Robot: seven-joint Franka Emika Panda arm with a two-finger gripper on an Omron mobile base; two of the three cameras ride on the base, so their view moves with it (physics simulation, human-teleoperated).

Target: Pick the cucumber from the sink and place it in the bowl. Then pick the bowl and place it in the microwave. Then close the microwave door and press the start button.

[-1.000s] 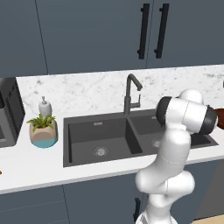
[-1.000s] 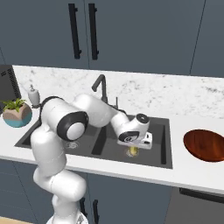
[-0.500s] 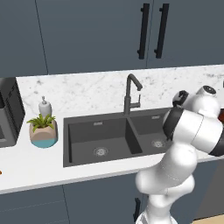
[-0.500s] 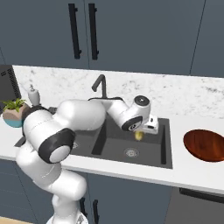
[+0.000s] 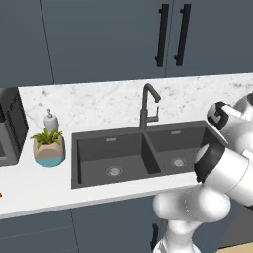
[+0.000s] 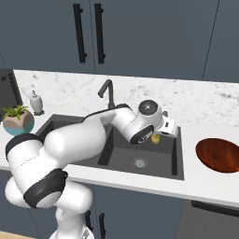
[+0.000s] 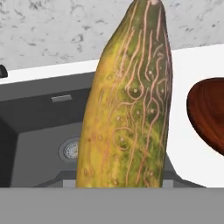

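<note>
Pincer [image 6: 158,136] pinching cucumber [image 7: 127,100] above right basin of sink [image 6: 177,158], left of bowl [image 6: 219,155] on bench [image 6: 205,184].

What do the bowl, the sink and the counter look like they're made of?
Bowl: glossy reddish-brown, faintly grained, probably polished wood or glazed ceramic.
Sink: matte dark grey, likely composite stone; silver drain looks metal.
Counter: plain smooth white.

1. You see the cucumber [image 7: 127,100] with yellow-green skin, bumpy and veined, faintly glossy.
2. Your sink [image 6: 161,161] looks matt dark grey, with a shiny metal drain [image 6: 139,162].
3. The counter [image 6: 205,182] reads as smooth plain white.
4. The bowl [image 6: 219,155] looks like polished reddish-brown wood.
</note>
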